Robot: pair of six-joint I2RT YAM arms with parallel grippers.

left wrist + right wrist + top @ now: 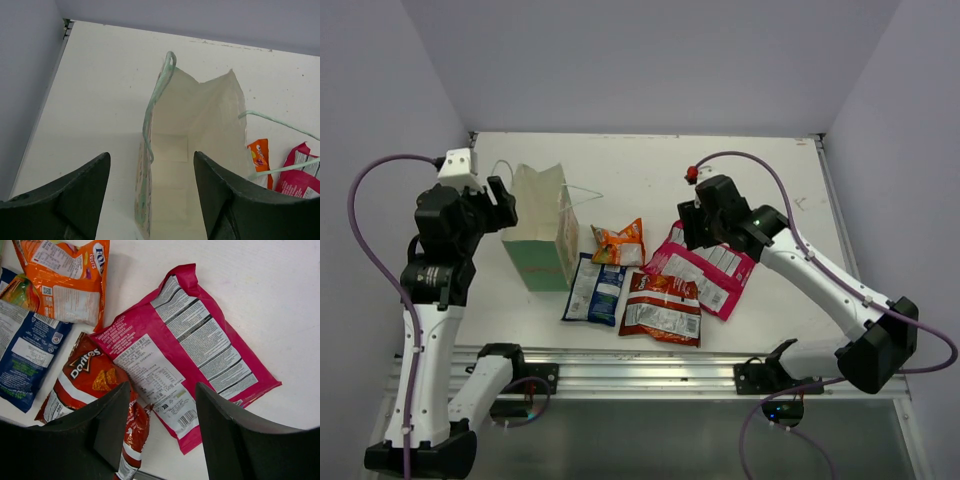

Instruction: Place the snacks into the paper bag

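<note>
- Mint-green paper bag [542, 240] stands upright at the left, mouth open; its inside looks empty, so nothing is packed yet.
- The magenta packet [190, 355] lies flat on the table [770, 180], farthest right.
- A red Doritos packet [90, 380] lies nearest, touching it.
- The blue-and-white packet [594, 290] lies just right of the bag.
- The orange packet [620, 243] lies farther back.
- The left gripper [151, 162] hovers by the bag's mouth, jaws wide, empty.
- The right gripper [162, 390] hangs over the magenta packet, jaws parted, empty.
</note>
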